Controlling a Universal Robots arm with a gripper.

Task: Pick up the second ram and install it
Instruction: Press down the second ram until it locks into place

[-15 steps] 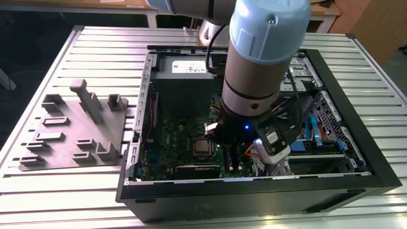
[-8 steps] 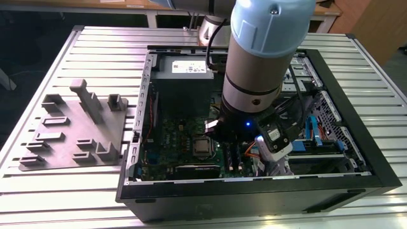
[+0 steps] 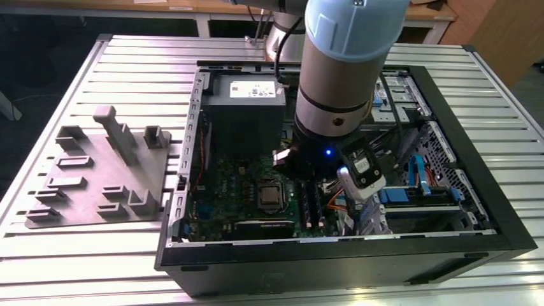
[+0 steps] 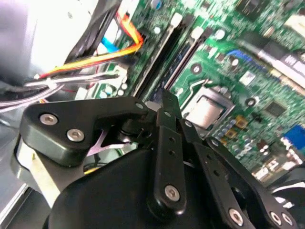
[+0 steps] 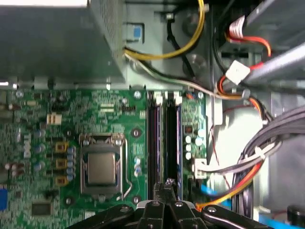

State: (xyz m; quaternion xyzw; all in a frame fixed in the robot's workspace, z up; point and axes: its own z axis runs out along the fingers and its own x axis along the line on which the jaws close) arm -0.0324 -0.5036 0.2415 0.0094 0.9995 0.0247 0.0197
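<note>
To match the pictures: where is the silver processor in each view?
Exterior view: the processor sits on the green board, at the exterior view's left of the arm.
First wrist view, beside the memory slots.
Second wrist view, beside the same slots.
Shared landmark: the memory slots.

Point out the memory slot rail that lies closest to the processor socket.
The black rail directly beside the processor socket; the other rail runs parallel beyond it, nearer the cable bundle.

Under the tool, a ribbed, pale grey aluminium-profile table. Behind the tool, a light wooden bench with white legs. Beyond it, toward the exterior view's right, a brown wooden panel. Beside the table, dark floor.
</note>
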